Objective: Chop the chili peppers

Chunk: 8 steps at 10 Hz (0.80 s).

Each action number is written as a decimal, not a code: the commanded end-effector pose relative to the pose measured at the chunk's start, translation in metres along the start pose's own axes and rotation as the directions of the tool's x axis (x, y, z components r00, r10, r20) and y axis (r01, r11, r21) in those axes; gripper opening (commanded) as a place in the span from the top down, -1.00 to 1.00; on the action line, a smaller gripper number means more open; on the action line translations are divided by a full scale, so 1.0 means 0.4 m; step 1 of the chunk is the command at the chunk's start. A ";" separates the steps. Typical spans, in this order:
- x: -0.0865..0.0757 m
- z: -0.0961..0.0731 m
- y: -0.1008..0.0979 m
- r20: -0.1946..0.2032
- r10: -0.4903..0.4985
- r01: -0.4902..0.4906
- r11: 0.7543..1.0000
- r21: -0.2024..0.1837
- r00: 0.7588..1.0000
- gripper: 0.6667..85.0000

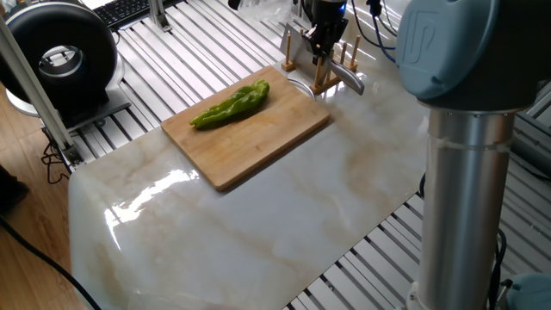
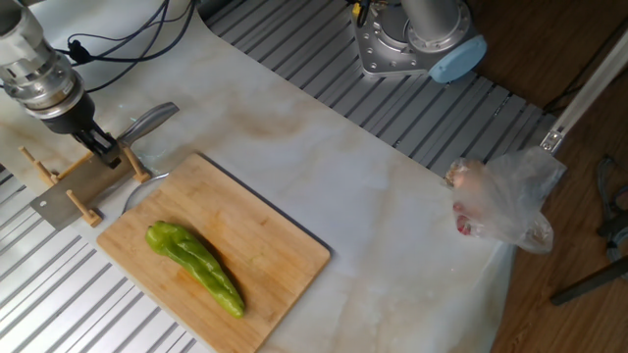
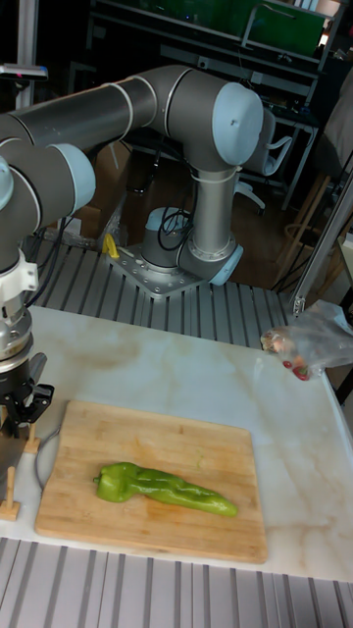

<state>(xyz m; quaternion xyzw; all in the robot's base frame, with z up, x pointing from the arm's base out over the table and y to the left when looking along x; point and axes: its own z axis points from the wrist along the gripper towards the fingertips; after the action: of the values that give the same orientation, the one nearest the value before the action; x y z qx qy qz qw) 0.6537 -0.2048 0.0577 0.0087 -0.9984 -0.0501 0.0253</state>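
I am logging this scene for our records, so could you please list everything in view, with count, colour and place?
pepper: one, light green, whole, lying on the board.
board: one, light wood, at the table's edge near the rack.
knife: one, grey metal, resting in the rack, handle toward the table.
rack: one, wooden with pegs, just off the board's corner.
table: one, pale marble, under it all.
bag: one, clear plastic with pinkish contents, at the table's far corner.
fan: one, black and round, beside the table.
keyboard: one, black, behind the fan.
arm: one, grey with light blue caps, base beyond the table.
tool: one, dark, down at the knife in the rack; whether it grips cannot be told.
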 end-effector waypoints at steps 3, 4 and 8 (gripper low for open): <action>0.000 -0.002 0.018 0.000 0.013 -0.013 0.999 -0.034 1.000 0.26; 0.000 -0.001 0.021 0.000 0.014 -0.014 0.999 -0.036 1.000 0.27; 0.005 0.000 0.020 -0.007 0.020 -0.021 0.999 -0.031 1.000 0.41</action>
<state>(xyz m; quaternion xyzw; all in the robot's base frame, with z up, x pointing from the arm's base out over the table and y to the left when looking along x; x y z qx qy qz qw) 0.6510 -0.1990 0.0573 0.0026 -0.9977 -0.0606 0.0306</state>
